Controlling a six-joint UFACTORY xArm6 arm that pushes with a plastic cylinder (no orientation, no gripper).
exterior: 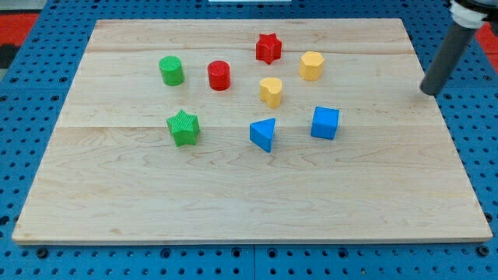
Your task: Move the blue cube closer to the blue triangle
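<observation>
The blue cube (325, 123) sits on the wooden board (233, 194), right of centre. The blue triangle (264, 134) lies to its left, a short gap between them. My tip (429, 92) is at the board's right edge, well to the right of and slightly above the blue cube, touching no block.
A red star (268, 48), a yellow hexagon (312, 65), a yellow heart-shaped block (271, 91), a red cylinder (219, 75), a green cylinder (171, 71) and a green star (184, 127) lie on the board. A blue pegboard (31, 109) surrounds it.
</observation>
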